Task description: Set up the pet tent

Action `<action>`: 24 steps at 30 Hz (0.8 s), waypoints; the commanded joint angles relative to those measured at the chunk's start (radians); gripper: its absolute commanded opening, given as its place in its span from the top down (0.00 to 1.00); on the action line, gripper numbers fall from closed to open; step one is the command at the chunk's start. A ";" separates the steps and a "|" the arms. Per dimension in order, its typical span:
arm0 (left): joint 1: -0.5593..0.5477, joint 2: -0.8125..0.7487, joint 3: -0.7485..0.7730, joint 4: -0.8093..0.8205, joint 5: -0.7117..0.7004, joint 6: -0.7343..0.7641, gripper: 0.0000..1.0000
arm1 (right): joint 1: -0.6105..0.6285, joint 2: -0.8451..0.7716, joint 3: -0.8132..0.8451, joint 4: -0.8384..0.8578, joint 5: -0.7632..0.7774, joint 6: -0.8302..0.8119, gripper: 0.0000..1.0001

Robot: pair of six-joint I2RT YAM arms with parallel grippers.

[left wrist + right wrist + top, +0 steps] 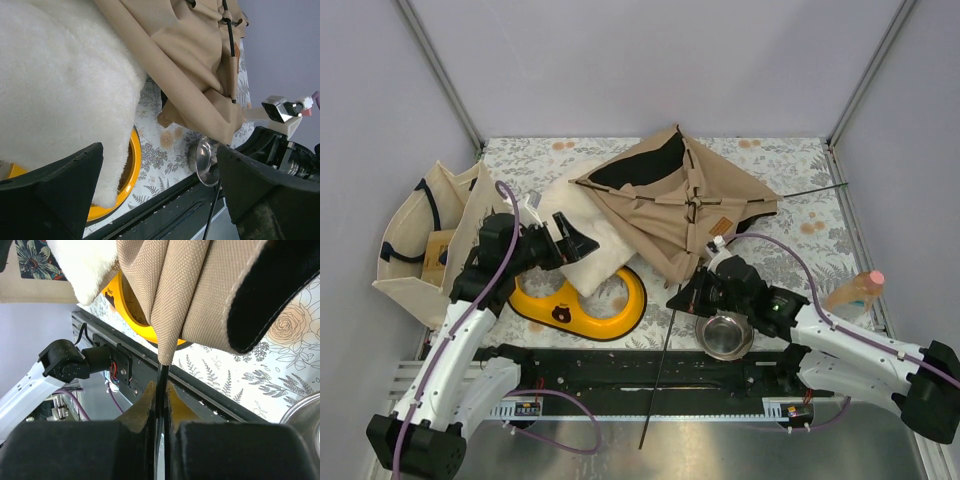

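Observation:
The tan canvas pet tent (675,205) lies collapsed at the middle back of the table, its black floor showing at the far side and a brown label patch (723,224) on top. A thin black pole (660,365) runs from its near corner down over the table's front rail. My right gripper (686,292) is shut on this pole (160,390) just below the canvas sleeve (165,340). My left gripper (582,238) is open and empty beside the white fluffy cushion (582,235), with the tent fabric (190,75) ahead of it.
A yellow feeder tray (590,305) lies partly under the cushion. A steel bowl (724,335) sits by my right arm. A cream tote bag (425,235) stands at the left edge. A peach bottle (855,290) stands at the right. A second pole (810,190) sticks out toward the right.

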 commanded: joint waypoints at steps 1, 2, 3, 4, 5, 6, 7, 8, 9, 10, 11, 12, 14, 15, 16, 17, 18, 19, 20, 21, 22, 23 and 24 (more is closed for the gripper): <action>-0.024 0.008 -0.013 0.084 0.039 -0.003 0.01 | 0.009 -0.027 0.094 -0.027 0.061 -0.027 1.00; -0.031 0.008 -0.016 0.090 0.040 -0.004 0.01 | 0.009 -0.027 0.108 -0.039 0.068 -0.033 1.00; -0.039 0.007 -0.020 0.100 0.037 -0.007 0.01 | 0.009 -0.024 0.120 -0.048 0.071 -0.038 1.00; -0.045 0.005 -0.020 0.109 0.040 -0.012 0.01 | 0.009 -0.024 0.135 -0.062 0.081 -0.045 1.00; -0.051 0.007 -0.026 0.120 0.042 -0.015 0.01 | 0.008 -0.024 0.152 -0.074 0.090 -0.055 1.00; -0.056 0.007 -0.026 0.127 0.045 -0.018 0.01 | 0.009 -0.025 0.166 -0.080 0.094 -0.059 1.00; -0.063 0.007 -0.026 0.130 0.045 -0.021 0.01 | 0.009 -0.027 0.178 -0.086 0.099 -0.067 1.00; -0.068 0.007 -0.025 0.130 0.041 -0.023 0.01 | 0.009 -0.033 0.195 -0.097 0.108 -0.070 1.00; -0.074 0.008 -0.022 0.135 0.042 -0.026 0.01 | 0.009 -0.036 0.208 -0.097 0.111 -0.075 1.00; -0.079 0.011 -0.019 0.137 0.044 -0.027 0.01 | 0.009 -0.039 0.221 -0.105 0.117 -0.076 1.00; -0.083 0.011 -0.016 0.137 0.045 -0.032 0.01 | 0.009 -0.042 0.237 -0.111 0.125 -0.075 1.00; -0.088 0.014 -0.007 0.138 0.048 -0.035 0.01 | 0.008 -0.042 0.252 -0.114 0.127 -0.070 1.00; -0.102 0.016 0.003 0.143 0.065 -0.044 0.01 | 0.009 -0.036 0.292 -0.145 0.139 -0.056 1.00; -0.108 0.017 0.007 0.152 0.077 -0.049 0.01 | 0.009 -0.030 0.321 -0.160 0.141 -0.040 1.00; -0.117 0.016 0.009 0.166 0.094 -0.052 0.01 | 0.009 -0.021 0.341 -0.180 0.168 -0.027 1.00; -0.129 0.013 0.010 0.179 0.108 -0.058 0.01 | 0.009 -0.013 0.358 -0.195 0.174 -0.010 1.00; -0.143 0.008 0.007 0.198 0.126 -0.058 0.01 | 0.009 -0.004 0.376 -0.214 0.189 0.010 1.00; -0.157 0.002 0.004 0.219 0.152 -0.058 0.01 | 0.009 0.004 0.389 -0.229 0.197 0.029 1.00; -0.169 -0.004 -0.002 0.238 0.177 -0.053 0.01 | 0.009 0.011 0.401 -0.234 0.203 0.046 1.00; -0.181 -0.012 -0.005 0.250 0.200 -0.049 0.01 | 0.009 0.016 0.413 -0.237 0.208 0.063 1.00; -0.192 -0.021 -0.008 0.250 0.226 -0.032 0.01 | 0.008 0.022 0.424 -0.244 0.214 0.082 1.00; -0.198 -0.032 -0.014 0.250 0.264 -0.014 0.01 | 0.009 0.031 0.438 -0.249 0.214 0.088 1.00; -0.200 -0.045 -0.019 0.249 0.302 -0.004 0.01 | 0.009 0.039 0.453 -0.252 0.216 0.088 1.00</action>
